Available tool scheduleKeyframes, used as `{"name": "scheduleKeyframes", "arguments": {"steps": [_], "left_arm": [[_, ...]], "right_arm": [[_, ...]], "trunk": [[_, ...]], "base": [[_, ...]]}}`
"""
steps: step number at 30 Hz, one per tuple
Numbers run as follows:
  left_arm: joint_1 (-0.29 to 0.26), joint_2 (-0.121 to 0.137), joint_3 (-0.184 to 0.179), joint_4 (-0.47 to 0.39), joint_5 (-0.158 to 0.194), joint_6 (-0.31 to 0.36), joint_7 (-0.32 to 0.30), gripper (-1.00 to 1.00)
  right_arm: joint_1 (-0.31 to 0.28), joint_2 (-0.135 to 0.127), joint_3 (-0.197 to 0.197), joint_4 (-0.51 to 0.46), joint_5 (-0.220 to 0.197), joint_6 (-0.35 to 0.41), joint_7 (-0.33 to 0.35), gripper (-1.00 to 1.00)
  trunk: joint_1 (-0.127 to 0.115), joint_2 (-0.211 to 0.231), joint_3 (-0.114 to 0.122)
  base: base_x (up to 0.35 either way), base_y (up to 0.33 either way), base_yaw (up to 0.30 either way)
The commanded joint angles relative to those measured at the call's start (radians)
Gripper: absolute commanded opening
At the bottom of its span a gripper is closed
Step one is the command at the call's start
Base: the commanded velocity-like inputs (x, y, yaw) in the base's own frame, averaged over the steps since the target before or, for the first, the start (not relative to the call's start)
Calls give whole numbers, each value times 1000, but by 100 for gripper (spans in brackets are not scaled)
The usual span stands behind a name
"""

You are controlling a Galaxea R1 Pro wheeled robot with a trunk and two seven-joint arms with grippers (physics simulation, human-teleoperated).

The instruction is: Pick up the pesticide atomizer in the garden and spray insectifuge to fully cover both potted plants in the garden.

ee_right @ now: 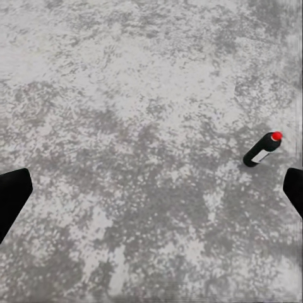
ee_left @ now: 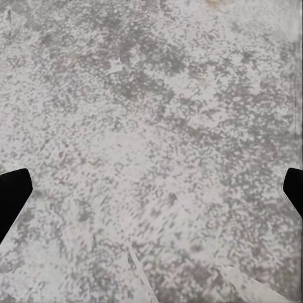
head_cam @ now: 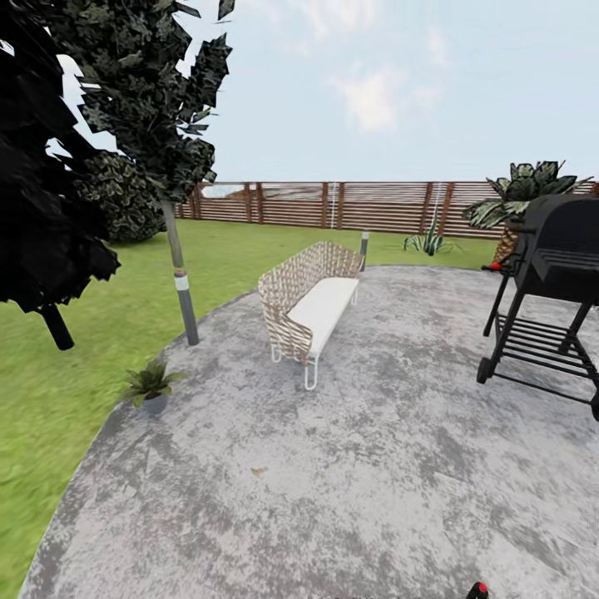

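Note:
The pesticide atomizer (ee_right: 262, 149), a black bottle with a red cap and a white label, stands upright on the grey paving, off to one side of my open right gripper (ee_right: 151, 196). Its red tip (head_cam: 477, 590) also peeks in at the bottom edge of the head view. My left gripper (ee_left: 151, 196) is open over bare paving, its black fingertips (ee_left: 11, 196) wide apart. One potted plant (head_cam: 152, 387), a small green rosette in a grey pot, stands at the patio's left rim by the lawn. The second potted plant is out of view.
A wicker bench (head_cam: 309, 304) with a white cushion stands mid-patio. A black grill (head_cam: 549, 283) is at the right. A lamp post (head_cam: 185, 304) and a dark tree (head_cam: 50, 208) stand on the left lawn. The slat fence (head_cam: 349, 205), an agave (head_cam: 428, 242) and a palm (head_cam: 520, 204) lie behind.

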Motion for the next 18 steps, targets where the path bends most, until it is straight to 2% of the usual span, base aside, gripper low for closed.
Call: {"name": "scheduleKeyframes", "arguments": {"steps": [1, 18], "left_arm": [[0, 0, 0, 0, 7, -3, -1, 100], [0, -3, -4, 0, 3, -3, -2, 100]], "right_arm": [[-1, 0, -1, 1, 0, -3, 0, 100], [-1, 0, 0, 0, 0, -3, 4, 100]], "trunk": [[0, -1, -2], [0, -1, -14]], "base": [[0, 0, -264], [0, 0, -263]]}}
